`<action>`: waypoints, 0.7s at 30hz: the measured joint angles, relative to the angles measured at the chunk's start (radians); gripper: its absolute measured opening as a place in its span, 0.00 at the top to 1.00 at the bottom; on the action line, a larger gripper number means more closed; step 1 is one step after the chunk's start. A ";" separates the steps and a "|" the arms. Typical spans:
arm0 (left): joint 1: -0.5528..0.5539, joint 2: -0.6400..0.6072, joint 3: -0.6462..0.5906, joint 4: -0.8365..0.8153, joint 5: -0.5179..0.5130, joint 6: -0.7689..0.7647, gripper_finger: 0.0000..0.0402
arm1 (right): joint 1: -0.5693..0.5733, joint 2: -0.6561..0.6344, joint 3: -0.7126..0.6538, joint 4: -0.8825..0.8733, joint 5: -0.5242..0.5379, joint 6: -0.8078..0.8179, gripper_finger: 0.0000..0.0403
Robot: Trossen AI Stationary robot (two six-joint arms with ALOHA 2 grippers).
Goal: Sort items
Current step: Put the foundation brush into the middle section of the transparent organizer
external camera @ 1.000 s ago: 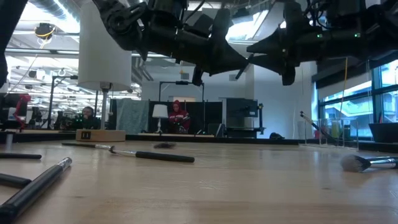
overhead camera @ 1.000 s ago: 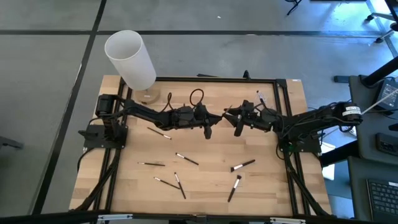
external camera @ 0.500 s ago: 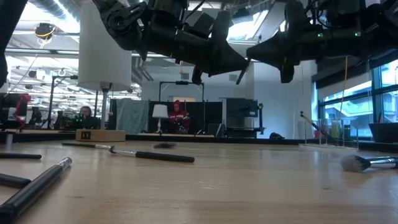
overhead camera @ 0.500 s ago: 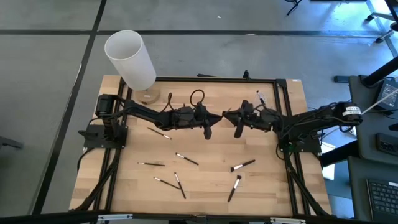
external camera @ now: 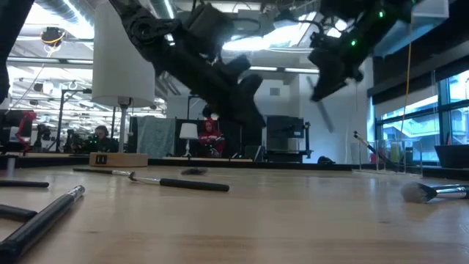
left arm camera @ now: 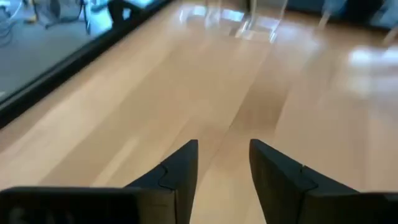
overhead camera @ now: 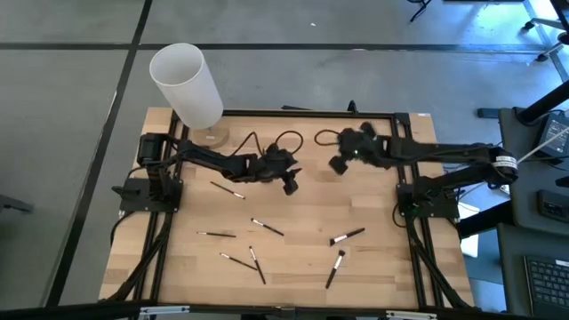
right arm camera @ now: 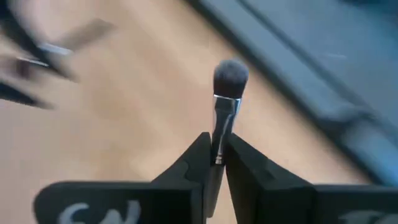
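Right gripper (right arm camera: 215, 163) withdrawn, brush (right arm camera: 226, 99) handle hidden.

- The middle strip of the table (overhead camera: 356, 209), between the two arms and the scattered brushes, lies bare; a tool could come down there.
- The left tool (overhead camera: 290, 182) hangs over the table's middle, fingers apart with nothing between them; its arm stretches across from the left edge.
- The right tool (overhead camera: 339, 164) sits near the far edge, pinching a brush (right arm camera: 225, 93) that sticks out ahead of its fingers.
- The white cylinder (overhead camera: 186, 84) stands tall at the far left corner.
- Loose brushes (overhead camera: 267, 228) clutter the near half, spread from left of centre to the right.
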 joint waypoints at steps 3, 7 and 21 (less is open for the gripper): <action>0.008 0.007 0.000 -0.047 -0.002 0.000 0.65 | -0.046 -0.001 0.104 -0.223 0.105 0.041 0.91; 0.008 0.026 0.000 -0.059 -0.002 0.002 0.66 | -0.138 -0.001 0.146 -0.330 0.116 0.076 0.92; 0.004 0.027 0.000 -0.092 0.000 0.025 0.65 | -0.328 -0.001 -0.047 -0.326 0.113 0.101 0.89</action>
